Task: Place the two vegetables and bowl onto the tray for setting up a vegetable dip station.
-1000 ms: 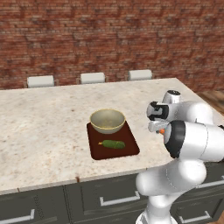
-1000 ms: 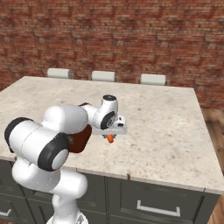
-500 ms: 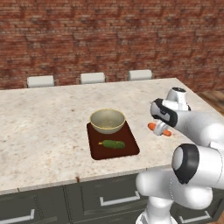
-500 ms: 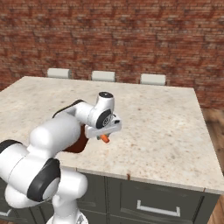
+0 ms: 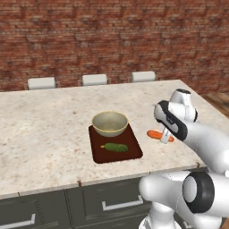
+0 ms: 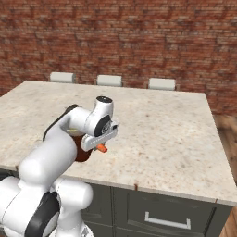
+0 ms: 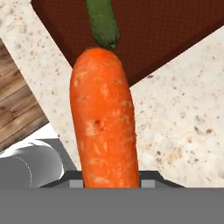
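My gripper (image 5: 166,136) is shut on the orange carrot (image 5: 155,133), which sticks out toward the tray, just off its right edge and above the counter. The hand view looks along the carrot (image 7: 105,127) at the counter; beyond its tip lie the dark-green cucumber (image 7: 103,22) and the reddish-brown tray (image 7: 170,30). On the tray (image 5: 135,152) stands the beige bowl (image 5: 109,124) at the back, and the cucumber (image 5: 115,147) lies in front of it. From the right, the carrot tip (image 6: 101,148) pokes out below the gripper (image 6: 99,144), and my arm hides most of the tray (image 6: 83,155).
The speckled stone counter (image 5: 44,129) is an island with drawers (image 5: 116,203) under its front edge. Three white stool backs (image 5: 95,79) line its far side before a brick wall. Wooden floor (image 5: 219,98) shows to the right.
The gripper has carried the carrot a little to the left, closer to the tray's right edge, while the arm's elbow swung and lowered. Bowl and cucumber have not moved.
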You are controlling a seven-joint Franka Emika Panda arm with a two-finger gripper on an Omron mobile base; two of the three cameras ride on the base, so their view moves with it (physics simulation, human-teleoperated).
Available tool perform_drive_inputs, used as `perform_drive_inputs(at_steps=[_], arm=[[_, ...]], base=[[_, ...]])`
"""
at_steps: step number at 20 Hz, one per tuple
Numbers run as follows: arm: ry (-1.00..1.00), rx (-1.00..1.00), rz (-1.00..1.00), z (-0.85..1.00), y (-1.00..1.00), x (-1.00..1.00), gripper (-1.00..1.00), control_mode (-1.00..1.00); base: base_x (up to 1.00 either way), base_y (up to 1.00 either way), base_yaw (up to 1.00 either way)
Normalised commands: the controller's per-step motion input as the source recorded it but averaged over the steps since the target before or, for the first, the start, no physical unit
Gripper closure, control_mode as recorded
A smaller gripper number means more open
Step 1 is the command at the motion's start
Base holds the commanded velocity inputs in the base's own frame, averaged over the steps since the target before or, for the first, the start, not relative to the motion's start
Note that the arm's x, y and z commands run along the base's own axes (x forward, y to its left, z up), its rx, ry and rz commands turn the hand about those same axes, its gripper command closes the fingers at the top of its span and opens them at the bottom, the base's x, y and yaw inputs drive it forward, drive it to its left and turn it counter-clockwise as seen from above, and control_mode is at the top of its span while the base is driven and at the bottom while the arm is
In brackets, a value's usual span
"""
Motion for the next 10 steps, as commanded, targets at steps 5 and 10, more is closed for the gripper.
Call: perform_drive_inputs(at_steps=[5, 10], arm=[[0.0, 0.02, 0.27, 0.06, 0.43, -0.25, 1.0, -1.0], [-0.02, 0.02, 0.23, 0.06, 0.46, -0.19, 1.0, -1.0]], base=[[0.0, 0.0, 0.0], [0.0, 0.0, 0.0]])
